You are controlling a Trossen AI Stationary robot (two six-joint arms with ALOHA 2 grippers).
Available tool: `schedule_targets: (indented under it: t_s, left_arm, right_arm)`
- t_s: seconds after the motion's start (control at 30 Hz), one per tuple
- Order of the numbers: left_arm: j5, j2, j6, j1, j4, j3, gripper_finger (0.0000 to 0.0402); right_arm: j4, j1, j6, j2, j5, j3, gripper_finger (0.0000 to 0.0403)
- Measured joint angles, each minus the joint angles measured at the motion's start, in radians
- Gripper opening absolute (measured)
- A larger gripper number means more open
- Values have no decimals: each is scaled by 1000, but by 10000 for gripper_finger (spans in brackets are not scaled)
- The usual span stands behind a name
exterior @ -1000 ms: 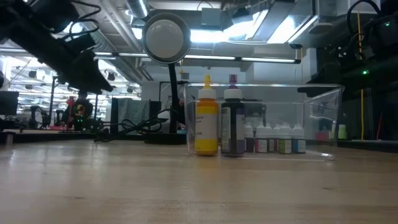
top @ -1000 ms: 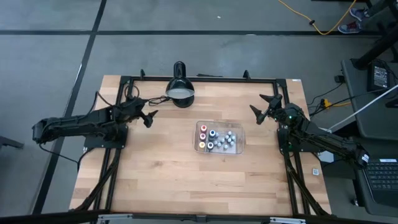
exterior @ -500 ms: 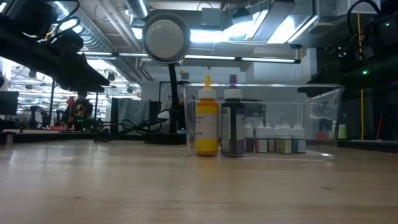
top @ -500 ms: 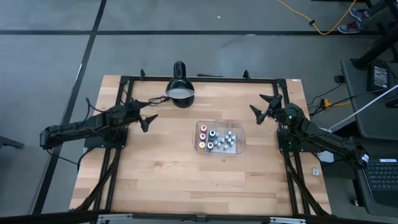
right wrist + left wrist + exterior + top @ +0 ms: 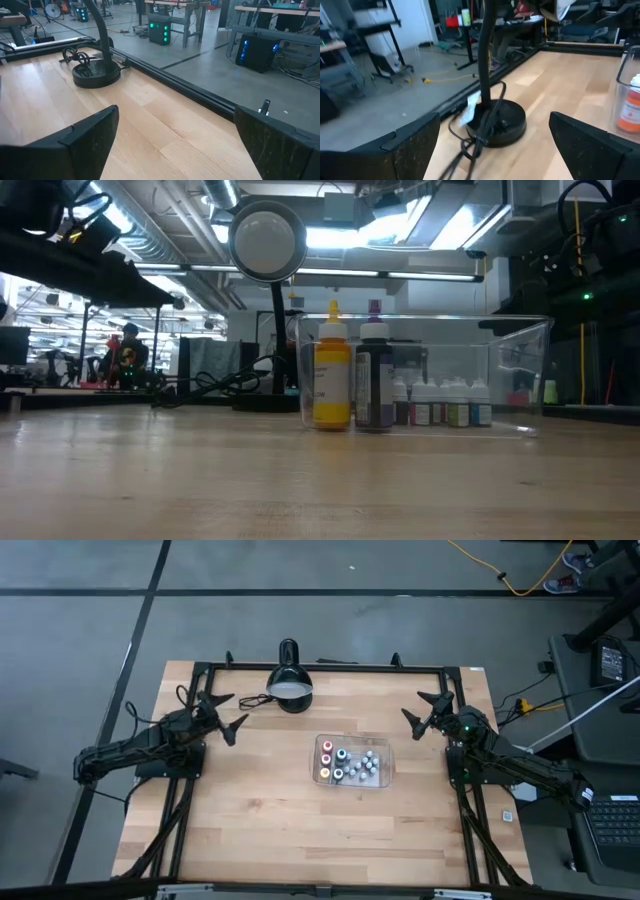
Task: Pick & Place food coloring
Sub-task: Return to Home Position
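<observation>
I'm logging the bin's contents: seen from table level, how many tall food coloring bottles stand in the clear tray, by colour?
yellow bottle: 1
dark purple bottle: 1
Total: 2 in the clear tray; any bottles behind them are hidden.

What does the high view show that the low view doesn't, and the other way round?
High view only: that left gripper and right gripper are both open and apart from the clear tray; coloured caps from above. Low view only: yellow bottle and purple bottle upright side by side, small bottles in a row beside them. Both: the two grippers, the tray holding the bottles, and the desk lamp.
</observation>
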Motion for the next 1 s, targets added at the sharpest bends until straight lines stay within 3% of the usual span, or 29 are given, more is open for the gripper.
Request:
schedule_targets:
  t_s: [1.0]
  left_arm:
    - [7,1,36,-2,2,0,371]
  right_arm:
    - [0,0,0,0,0,0,394]
